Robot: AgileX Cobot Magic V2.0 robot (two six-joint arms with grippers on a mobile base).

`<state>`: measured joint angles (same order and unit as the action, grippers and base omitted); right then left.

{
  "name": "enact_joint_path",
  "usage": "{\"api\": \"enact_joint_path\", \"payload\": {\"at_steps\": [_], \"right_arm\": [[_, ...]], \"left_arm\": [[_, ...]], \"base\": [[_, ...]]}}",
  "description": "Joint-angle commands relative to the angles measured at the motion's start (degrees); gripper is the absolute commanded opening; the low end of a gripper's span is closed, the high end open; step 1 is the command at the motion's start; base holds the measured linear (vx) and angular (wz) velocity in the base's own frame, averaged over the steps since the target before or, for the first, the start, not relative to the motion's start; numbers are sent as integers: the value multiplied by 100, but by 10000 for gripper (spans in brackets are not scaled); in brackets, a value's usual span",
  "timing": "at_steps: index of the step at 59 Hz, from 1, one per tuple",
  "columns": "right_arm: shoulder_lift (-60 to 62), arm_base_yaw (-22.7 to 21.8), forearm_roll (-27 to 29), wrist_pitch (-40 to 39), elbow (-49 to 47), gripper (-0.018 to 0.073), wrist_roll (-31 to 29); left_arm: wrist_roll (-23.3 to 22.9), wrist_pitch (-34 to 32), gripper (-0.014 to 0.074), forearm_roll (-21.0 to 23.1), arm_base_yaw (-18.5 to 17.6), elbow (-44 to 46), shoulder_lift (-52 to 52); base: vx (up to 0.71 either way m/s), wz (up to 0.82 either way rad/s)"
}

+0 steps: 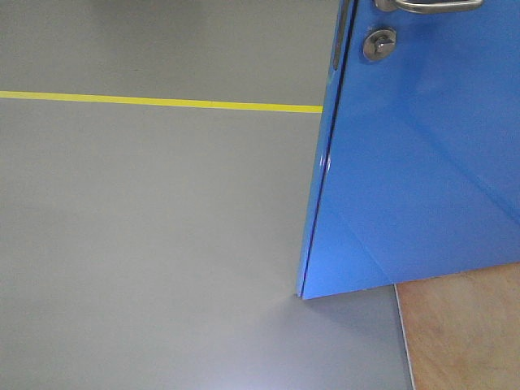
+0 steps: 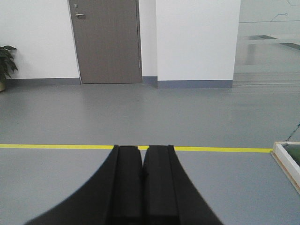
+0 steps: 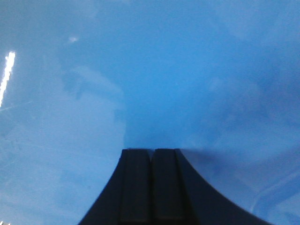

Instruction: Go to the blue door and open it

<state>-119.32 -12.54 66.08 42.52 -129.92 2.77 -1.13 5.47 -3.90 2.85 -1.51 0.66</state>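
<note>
Where the front-facing view looks down at the grey floor, the blue door fills the right side, its glossy panel running from the top edge down to a lower corner that meets the floor near the middle of the scene. A thin darker strip marks the door's left edge. At the top of the panel the silver lever handle is cut off by the frame, and the round silver thumb-turn lock sits just below it, close to that edge. A yellow line crosses the floor on the far left and ends behind the door, while a tan wooden surface lies at the near right, below the panel. The left gripper has its black fingers pressed together on nothing, pointing over open floor toward a far brown door, a white wall and a potted plant at the far left. The right gripper also has its fingers together and empty, and it faces the blue door's surface very closely, with blue filling its whole view; whether the tips touch the panel cannot be told.
</note>
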Motion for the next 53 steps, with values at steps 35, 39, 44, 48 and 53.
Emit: {"api": "enact_joint_path", "payload": {"at_steps": [35,39,44,48,53], "right_arm": [[306,39,288,-223,-179,-1,-51],[306,39,288,-223,-179,-1,-51],[306,39,288,-223,-179,-1,-51],[306,39,288,-223,-179,-1,-51],[306,39,288,-223,-179,-1,-51]], "left_arm": [[-37,-482,73,10,6,157,68],[-37,-482,73,10,6,157,68],[-37,-482,73,10,6,157,68],[-37,-482,73,10,6,157,68],[-37,-482,73,10,6,157,68]], "base": [[15,2],[15,0],[15,0],[15,1],[15,0]]}}
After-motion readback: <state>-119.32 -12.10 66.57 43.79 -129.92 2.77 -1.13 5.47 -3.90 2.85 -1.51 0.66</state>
